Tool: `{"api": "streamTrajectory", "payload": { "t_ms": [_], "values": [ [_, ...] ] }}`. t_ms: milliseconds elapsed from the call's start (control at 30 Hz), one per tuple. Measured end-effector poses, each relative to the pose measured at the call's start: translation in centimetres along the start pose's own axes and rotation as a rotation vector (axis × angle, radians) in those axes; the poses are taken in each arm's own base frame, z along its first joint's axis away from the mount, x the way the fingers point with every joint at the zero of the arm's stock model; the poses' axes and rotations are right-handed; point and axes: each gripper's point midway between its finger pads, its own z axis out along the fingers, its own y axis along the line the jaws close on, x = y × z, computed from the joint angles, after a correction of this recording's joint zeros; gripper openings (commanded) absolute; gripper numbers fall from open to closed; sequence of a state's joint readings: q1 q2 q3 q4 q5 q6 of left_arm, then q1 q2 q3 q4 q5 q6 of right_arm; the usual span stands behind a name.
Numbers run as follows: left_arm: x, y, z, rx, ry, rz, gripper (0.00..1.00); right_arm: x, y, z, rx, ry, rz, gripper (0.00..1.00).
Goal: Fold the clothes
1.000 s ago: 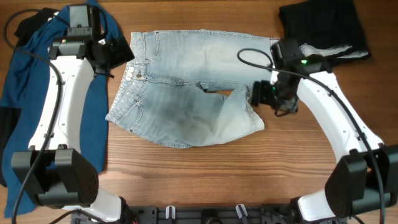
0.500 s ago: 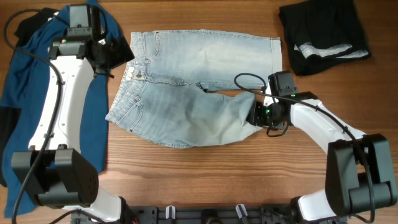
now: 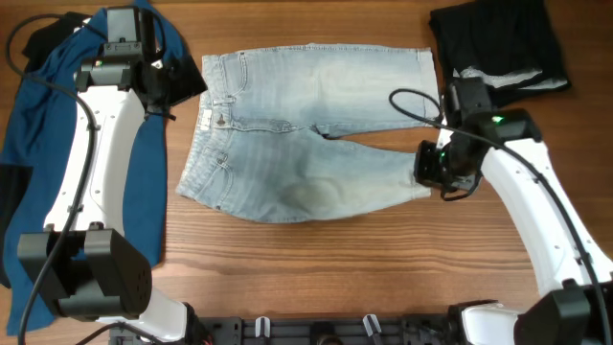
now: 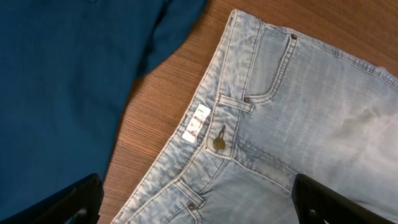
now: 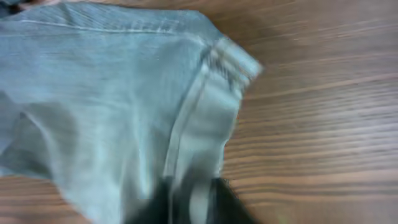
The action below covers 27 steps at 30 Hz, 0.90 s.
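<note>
While right gripper (image 3: 428,172) pinches one leg (image 3: 383,184), denim shorts (image 3: 287,182) — pale, spread flat.

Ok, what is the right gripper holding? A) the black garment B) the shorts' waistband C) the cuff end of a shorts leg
C: the right gripper sits at the lower leg's cuff on the shorts, with denim pinched between its fingers in the wrist view.

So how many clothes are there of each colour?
Pale blue denim shorts: 1
Deep-blue shirt: 1
Black garments: 2, one at the top right, one peeking from under the shirt
Total: 4
</note>
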State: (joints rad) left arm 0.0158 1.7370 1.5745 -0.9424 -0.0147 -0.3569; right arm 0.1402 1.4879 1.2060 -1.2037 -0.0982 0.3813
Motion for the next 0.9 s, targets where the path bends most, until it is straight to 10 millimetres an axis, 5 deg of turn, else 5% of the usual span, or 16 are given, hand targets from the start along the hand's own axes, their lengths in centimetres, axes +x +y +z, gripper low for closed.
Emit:
{"api": "streamTrajectory", "payload": {
  "t_ms": [233,500,900],
  "values": [
    [0.0,0.0,0.0,0.000,0.000,0.000,0.98,3.1,-3.0,1.3,0.168,0.182,0.023,0.61],
    [0.0,0.0,0.0,0.000,0.001,0.000,0.98,-4.0,-1.2,3.2,0.101,-0.103,0.024,0.56],
    [0.1,0.0,0.0,-0.002,0.003,0.000,0.98,-6.2,-3.2,11.1,0.152,-0.070,0.065,0.59]
  ]
}}
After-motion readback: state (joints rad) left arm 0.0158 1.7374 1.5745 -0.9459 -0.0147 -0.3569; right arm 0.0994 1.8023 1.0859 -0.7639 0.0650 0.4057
